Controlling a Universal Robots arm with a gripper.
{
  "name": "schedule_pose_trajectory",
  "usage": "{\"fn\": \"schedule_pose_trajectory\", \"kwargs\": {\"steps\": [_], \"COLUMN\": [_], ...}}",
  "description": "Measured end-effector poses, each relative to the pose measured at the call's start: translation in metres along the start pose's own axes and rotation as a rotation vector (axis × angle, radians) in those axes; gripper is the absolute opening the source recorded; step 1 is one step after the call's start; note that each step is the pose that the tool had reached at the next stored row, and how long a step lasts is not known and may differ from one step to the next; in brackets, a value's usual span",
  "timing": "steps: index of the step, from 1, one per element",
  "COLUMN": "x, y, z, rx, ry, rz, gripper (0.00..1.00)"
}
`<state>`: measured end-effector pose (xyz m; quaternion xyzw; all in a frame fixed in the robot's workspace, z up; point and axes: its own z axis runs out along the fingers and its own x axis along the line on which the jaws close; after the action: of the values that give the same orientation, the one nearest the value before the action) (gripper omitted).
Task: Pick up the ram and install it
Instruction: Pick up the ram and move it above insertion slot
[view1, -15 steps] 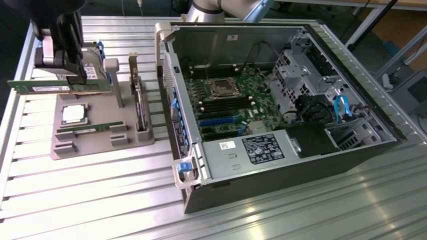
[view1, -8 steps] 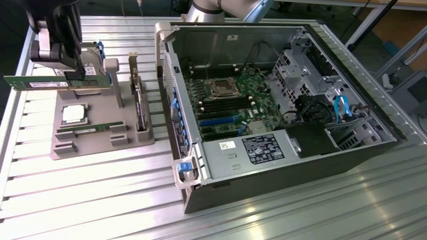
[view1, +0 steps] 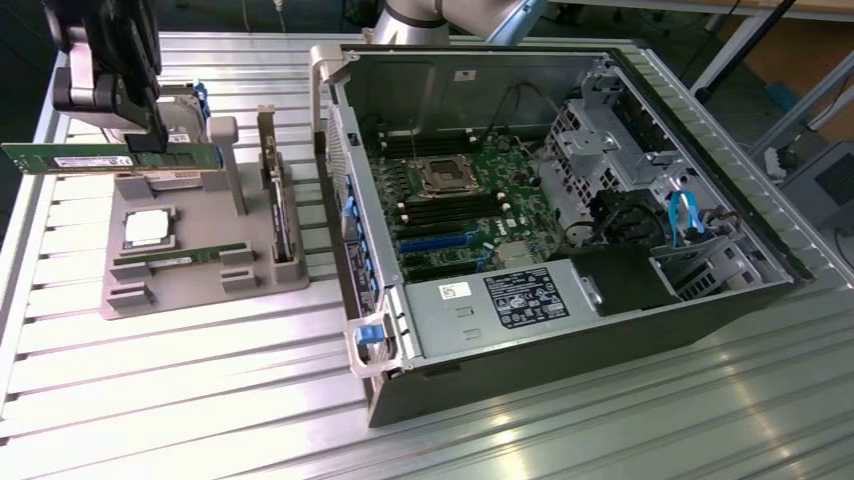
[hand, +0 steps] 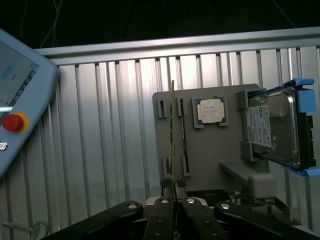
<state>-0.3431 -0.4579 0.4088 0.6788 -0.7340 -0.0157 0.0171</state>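
The ram (view1: 80, 157) is a long green stick with a white label. It hangs level above the grey holder tray (view1: 200, 292) at the exterior view's left, clear of the tray. My gripper (view1: 150, 142) is shut on it a little off its middle. In the wrist view the ram (hand: 172, 130) appears edge-on as a thin line running away from the gripper (hand: 173, 192), over the tray (hand: 212, 155). The open computer case (view1: 561, 200) lies at the exterior view's right, its motherboard memory slots (view1: 434, 208) exposed.
On the tray sit a processor (view1: 147, 228), a second green stick (view1: 180, 257) lying in a slot, an upright expansion card (view1: 278, 205) and a hard drive (hand: 272, 127) in blue brackets. A teach pendant (hand: 20, 100) lies beside the tray on the ribbed metal table (view1: 200, 400).
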Motion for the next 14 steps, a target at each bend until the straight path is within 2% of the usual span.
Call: {"fn": "schedule_pose_trajectory", "kwargs": {"steps": [14], "x": [0.0000], "y": [0.0001], "z": [-0.0034], "rx": [0.0000], "ry": [0.0000], "rz": [0.000], "gripper": [0.12]}}
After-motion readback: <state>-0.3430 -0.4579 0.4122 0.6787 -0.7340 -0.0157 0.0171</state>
